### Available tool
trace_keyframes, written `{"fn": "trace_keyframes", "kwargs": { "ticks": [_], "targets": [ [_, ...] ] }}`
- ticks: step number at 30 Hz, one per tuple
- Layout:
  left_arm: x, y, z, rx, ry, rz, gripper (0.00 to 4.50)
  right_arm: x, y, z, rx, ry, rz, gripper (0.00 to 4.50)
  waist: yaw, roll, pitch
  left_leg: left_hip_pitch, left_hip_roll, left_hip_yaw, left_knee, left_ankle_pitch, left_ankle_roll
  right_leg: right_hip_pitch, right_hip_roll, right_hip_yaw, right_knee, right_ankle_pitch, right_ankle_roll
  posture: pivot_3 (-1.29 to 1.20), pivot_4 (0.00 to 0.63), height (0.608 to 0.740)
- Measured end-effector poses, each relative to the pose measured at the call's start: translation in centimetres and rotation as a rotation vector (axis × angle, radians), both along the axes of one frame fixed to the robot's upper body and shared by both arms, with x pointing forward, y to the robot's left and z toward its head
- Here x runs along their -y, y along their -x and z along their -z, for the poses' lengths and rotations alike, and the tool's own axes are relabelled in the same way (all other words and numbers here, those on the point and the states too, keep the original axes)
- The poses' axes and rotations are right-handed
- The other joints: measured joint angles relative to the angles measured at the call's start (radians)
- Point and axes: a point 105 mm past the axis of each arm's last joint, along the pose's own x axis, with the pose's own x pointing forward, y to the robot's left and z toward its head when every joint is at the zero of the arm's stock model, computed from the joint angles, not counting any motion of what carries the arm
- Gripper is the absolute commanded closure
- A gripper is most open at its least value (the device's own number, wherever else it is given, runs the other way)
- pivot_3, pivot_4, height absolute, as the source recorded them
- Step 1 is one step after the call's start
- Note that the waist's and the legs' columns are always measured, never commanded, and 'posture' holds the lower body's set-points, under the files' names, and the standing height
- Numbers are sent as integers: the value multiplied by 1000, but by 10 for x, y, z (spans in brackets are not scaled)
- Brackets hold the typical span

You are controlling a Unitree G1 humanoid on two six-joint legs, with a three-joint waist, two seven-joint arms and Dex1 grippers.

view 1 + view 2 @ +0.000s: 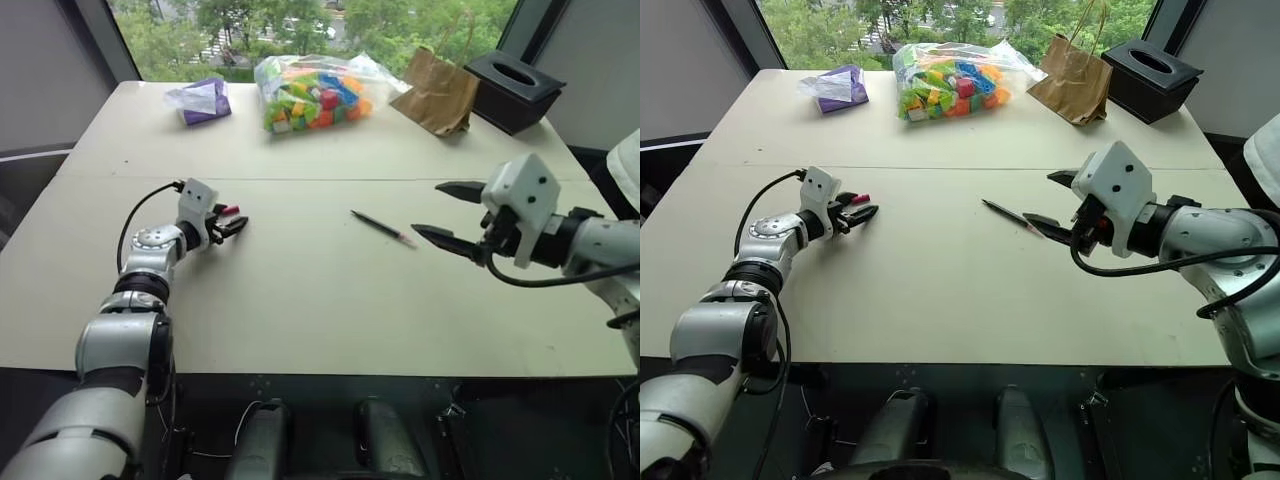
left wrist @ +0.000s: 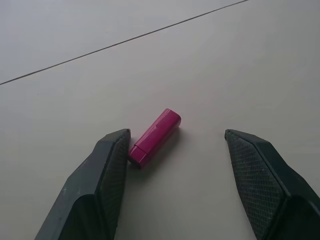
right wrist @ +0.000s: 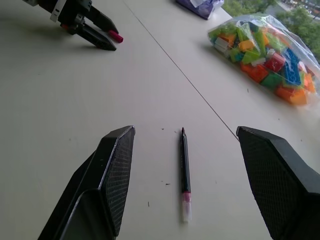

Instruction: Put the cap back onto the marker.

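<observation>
one left finger (image 2: 107, 165) against cap (image 2: 155, 137)

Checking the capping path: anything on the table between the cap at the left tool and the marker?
Nothing visible. The cap lies between the left tool's open fingers, touching one finger. Bare table runs from there to the marker, in front of the open right tool. The bag of blocks sits far back.

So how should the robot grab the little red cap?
Pinch the cap across its round sides, coming down from above. It lies flat on the table, between the left gripper's open fingers, one end already at one finger. Closing there should probably trap it.
</observation>
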Motion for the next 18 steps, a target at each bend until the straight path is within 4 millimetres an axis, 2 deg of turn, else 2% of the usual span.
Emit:
{"fn": "trace_keyframes", "kwargs": {
  "ticks": [7, 10, 12, 18],
  "targets": [
    [1, 0, 1, 2, 5, -4, 1319, 2, -1, -3, -11, 17, -8, 1161, 1, 0, 0, 0, 0, 0, 0, 0, 0, 0, 0, 0, 0, 0, 0, 0, 150, 740],
    [7, 0, 2, 7, 12, 11, 2180, 2, -1, -4, -11, 21, -11, 1161, 8, 0, 0, 0, 0, 0, 0, 0, 0, 0, 0, 0, 0, 0, 0, 0, 150, 740],
    [13, 0, 3, 10, 18, 27, 3083, 2, -1, -5, -9, 22, -16, 1161, 12, 0, 0, 0, 0, 0, 0, 0, 0, 0, 0, 0, 0, 0, 0, 0, 150, 740],
    [14, -1, 3, 12, 19, 20, 3083, 2, -1, -6, -9, 30, -21, 1161, 13, 0, 0, 1, 0, 0, 0, 0, 0, 1, 0, 0, 0, 0, 0, 0, 150, 740]
  ]
}}
